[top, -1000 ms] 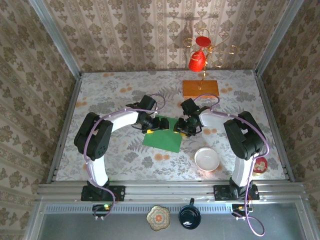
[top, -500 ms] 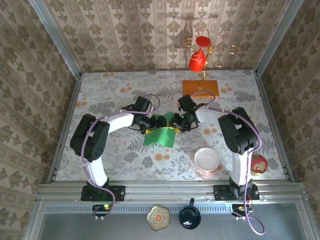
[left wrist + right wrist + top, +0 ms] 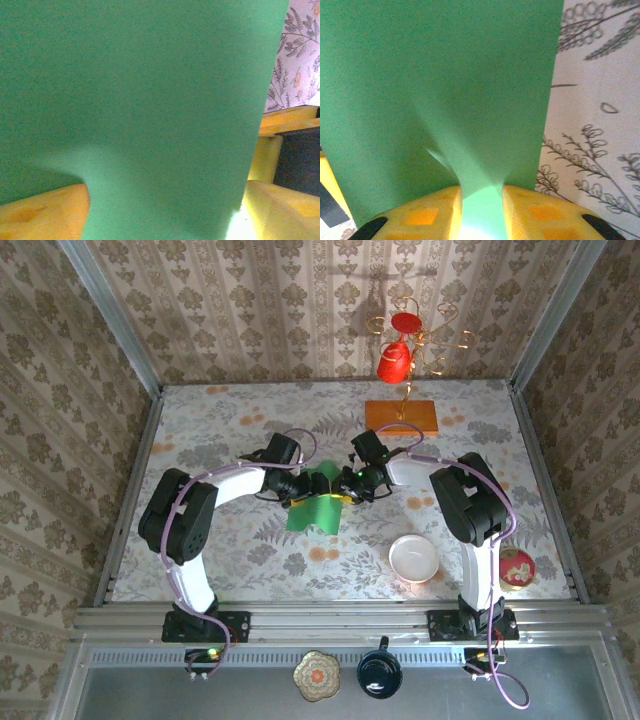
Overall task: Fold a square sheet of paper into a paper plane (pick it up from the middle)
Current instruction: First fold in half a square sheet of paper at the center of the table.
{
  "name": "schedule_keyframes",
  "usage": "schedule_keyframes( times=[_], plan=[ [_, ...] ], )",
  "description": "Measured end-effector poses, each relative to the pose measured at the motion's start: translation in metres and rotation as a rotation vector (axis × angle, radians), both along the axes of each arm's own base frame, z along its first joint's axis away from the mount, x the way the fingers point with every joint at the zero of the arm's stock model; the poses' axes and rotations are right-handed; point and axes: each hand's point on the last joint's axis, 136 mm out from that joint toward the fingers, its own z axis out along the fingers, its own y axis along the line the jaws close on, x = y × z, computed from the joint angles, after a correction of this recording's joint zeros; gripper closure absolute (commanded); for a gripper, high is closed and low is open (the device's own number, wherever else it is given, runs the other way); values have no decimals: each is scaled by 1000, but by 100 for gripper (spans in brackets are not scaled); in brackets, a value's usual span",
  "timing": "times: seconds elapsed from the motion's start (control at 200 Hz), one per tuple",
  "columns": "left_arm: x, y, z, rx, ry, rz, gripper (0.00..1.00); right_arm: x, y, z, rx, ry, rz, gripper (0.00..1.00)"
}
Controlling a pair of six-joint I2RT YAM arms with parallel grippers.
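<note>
Pinched by the right gripper alone, the left gripper being spread wide, the square sheet of paper could be creased crookedly.

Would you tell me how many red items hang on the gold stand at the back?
2: a red cup on the left side of the gold stand, and a red disc just above it. None seems hidden.
</note>
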Motion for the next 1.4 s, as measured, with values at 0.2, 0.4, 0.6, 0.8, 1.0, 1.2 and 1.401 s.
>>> schedule_keyframes(
  times=[0.2,0.4,0.6,0.8,1.0,1.2,1.401],
  plan=[
    [3,6,-3,14,-2,12,48,-3,-3,2,23,-8,0,67],
    [8,13,3,-7,-20,26,63,-9,-33,19,42,-49,-62,58],
    [22,14,65,-154,-141,41,65,12,-62,70,129,-215,-151,34],
    [32,13,146,-369,-267,57,65,22,-46,117,304,-330,-127,20],
    [25,0,182,-518,-255,32,66,17,-17,149,436,-373,-49,16],
    [21,-6,194,-583,-218,28,66,18,4,189,536,-441,11,22],
    [20,-3,191,-576,-199,36,68,18,5,195,563,-437,8,37]
  ],
)
